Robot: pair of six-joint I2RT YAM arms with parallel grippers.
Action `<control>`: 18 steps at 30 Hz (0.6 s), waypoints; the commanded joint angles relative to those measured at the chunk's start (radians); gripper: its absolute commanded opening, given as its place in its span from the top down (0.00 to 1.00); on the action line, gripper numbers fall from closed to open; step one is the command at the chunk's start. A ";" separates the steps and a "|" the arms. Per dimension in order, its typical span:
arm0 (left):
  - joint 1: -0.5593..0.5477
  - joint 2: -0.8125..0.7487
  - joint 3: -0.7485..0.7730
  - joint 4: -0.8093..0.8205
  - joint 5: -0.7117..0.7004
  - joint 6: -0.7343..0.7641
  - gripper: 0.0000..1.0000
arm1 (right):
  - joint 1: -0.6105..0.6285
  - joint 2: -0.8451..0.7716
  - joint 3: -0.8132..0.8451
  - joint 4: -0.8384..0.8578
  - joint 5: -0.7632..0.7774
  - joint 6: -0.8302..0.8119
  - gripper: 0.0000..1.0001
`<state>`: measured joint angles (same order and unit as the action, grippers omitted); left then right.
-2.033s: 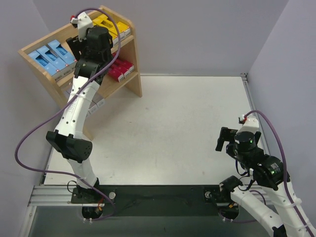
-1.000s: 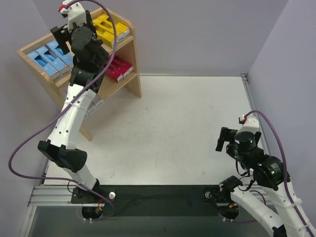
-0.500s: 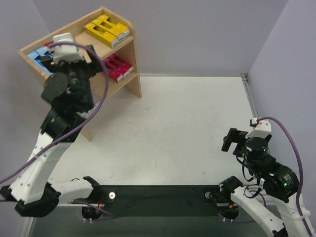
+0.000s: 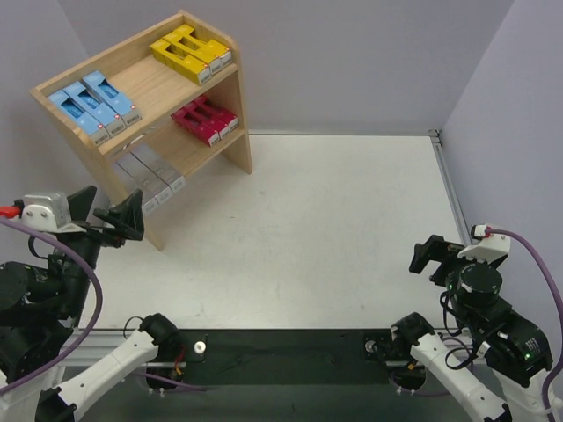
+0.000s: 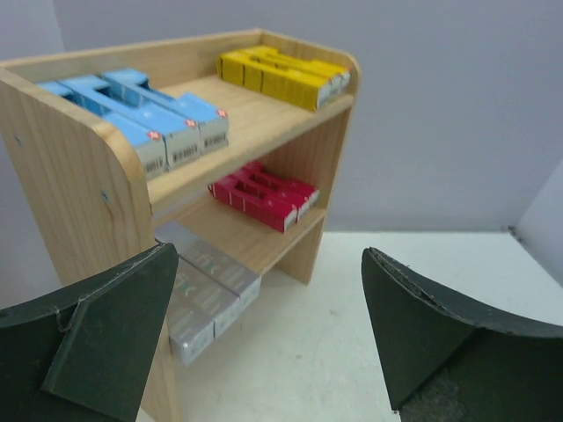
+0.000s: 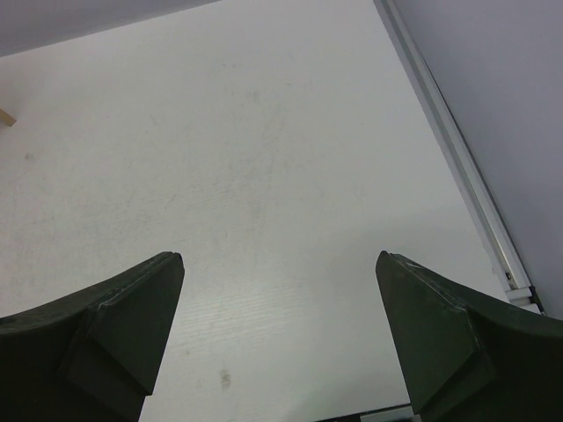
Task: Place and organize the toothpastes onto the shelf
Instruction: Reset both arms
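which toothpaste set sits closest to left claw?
The silver-grey set, on the lower tier of the shelf, at the end nearest the left claw. The blue set sits above it; the red set and yellow set are at the far end.

From above and behind, down onto shelf (image 4: 158, 83) and table (image 4: 334, 229); from left wrist, level at shelf front (shared overhead); from right wrist, down at table.
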<state>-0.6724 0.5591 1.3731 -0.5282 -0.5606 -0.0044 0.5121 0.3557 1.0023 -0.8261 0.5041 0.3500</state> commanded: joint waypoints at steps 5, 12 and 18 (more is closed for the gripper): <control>0.011 -0.125 -0.058 -0.246 0.111 -0.040 0.03 | 0.006 -0.011 -0.040 0.027 0.100 0.043 0.00; 0.013 -0.214 -0.104 -0.308 0.097 -0.060 0.03 | 0.006 -0.020 -0.062 0.025 0.120 0.076 0.00; 0.013 -0.284 -0.190 -0.239 0.080 -0.057 0.03 | 0.006 -0.054 -0.070 0.025 0.143 0.050 0.00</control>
<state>-0.6651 0.2886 1.2167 -0.7986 -0.4759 -0.0513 0.5121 0.3260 0.9367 -0.8192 0.5915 0.4145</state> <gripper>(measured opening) 0.974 0.999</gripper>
